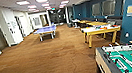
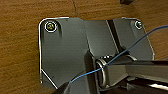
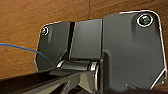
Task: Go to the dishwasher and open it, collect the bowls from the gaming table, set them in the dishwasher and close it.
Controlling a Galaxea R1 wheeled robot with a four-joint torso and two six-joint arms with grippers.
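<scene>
Tool state on both arms impossible to tell, both wrists hanging over brown carpet [image 2: 20,50]; gaming table [image 1: 126,60] close at front right, no bowls discernible on it, dishwasher unseen; risk: base clipping table corner while driving.

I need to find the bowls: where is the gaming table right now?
Head view: the gaming table sits at lower right on the brown carpet, just before the yellow table.
</scene>
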